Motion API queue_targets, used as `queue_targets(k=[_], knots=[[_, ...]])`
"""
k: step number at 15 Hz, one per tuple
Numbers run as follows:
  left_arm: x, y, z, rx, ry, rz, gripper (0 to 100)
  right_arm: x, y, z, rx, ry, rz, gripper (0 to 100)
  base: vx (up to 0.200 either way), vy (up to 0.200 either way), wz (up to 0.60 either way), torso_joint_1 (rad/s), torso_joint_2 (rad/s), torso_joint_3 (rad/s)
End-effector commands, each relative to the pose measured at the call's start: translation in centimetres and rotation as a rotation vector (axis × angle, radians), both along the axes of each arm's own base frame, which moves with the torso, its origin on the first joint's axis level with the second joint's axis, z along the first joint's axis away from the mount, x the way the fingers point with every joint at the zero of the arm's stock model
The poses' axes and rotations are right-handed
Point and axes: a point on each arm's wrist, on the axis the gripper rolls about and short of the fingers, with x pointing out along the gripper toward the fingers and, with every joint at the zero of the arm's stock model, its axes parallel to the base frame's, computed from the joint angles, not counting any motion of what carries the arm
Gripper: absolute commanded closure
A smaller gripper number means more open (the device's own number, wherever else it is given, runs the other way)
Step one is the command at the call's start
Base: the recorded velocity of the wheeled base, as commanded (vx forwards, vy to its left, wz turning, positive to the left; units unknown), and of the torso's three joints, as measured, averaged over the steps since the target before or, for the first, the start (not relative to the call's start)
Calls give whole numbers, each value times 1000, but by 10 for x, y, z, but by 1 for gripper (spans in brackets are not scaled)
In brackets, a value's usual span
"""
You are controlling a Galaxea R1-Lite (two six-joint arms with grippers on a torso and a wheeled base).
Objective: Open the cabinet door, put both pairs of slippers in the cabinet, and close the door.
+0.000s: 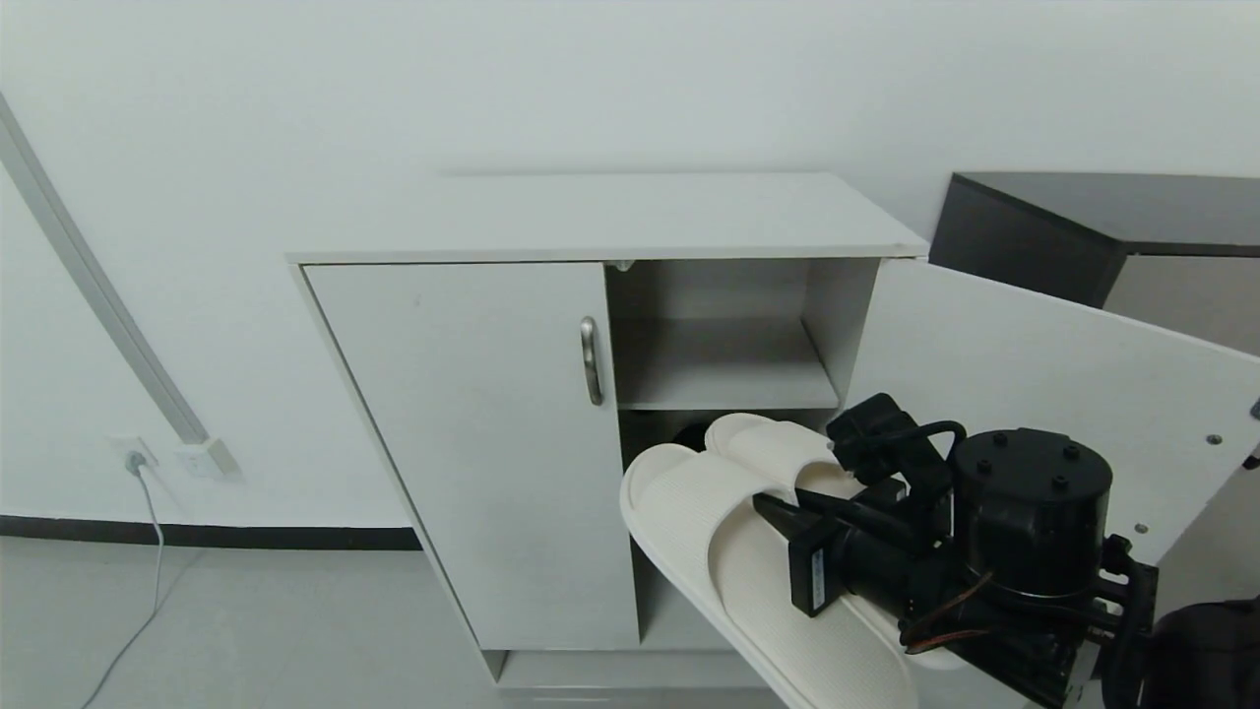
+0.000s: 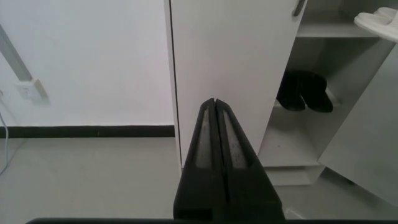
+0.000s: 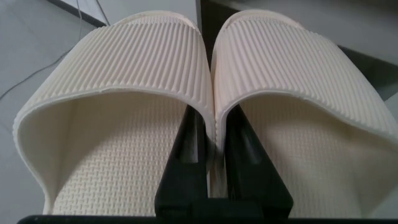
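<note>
The white slippers (image 1: 709, 502) hang in my right claw (image 1: 797, 512), side by side, soles down and tilted, with the toes pointing into the open half of the cabinet (image 1: 610, 212). That claw is clenched on the pair: its 2 fingers (image 3: 186, 155) pinch the inner walls of both straps together where the 2 slippers touch. The toes sit just at the front of the opening, below the shelf (image 1: 724, 369); I cannot tell whether they have crossed the front edge. The heels stick out toward me, over the floor (image 1: 246, 630).

The black slippers (image 2: 305, 92) already stand in the lower compartment, under the shelf, toes inward and close against each other.

The right door (image 1: 1034, 374) is swung wide open, its inner face beside my right arm. The left door (image 1: 472, 433) is closed, with its metal handle (image 1: 590, 360) upright along the inner edge.

My left claw (image 2: 214, 118) is low in front of the closed left door, above the floor, fingers pressed together with nothing between them.

On the wall (image 1: 630, 89) left of the cabinet there is a socket (image 1: 133, 455) with a cable (image 1: 148, 581) running down to the floor. A dark unit (image 1: 1083, 226) stands behind the open door.
</note>
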Motion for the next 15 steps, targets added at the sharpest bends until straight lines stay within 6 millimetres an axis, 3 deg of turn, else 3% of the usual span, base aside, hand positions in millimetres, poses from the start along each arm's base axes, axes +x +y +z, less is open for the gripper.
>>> queue_targets(k=[1, 9, 15], knots=[[0, 0, 0, -1, 0, 1, 100, 0, 0, -1, -3, 1, 1, 100, 0, 0, 0, -110, 452, 334], [0, 0, 0, -1, 0, 1, 100, -3, 0, -4, -13, 11, 10, 100, 0, 0, 0, -61, 435, 369], [0, 0, 0, -1, 0, 1, 100, -4, 0, -5, -26, 0, 15, 100, 0, 0, 0, 0, 63, 58]])
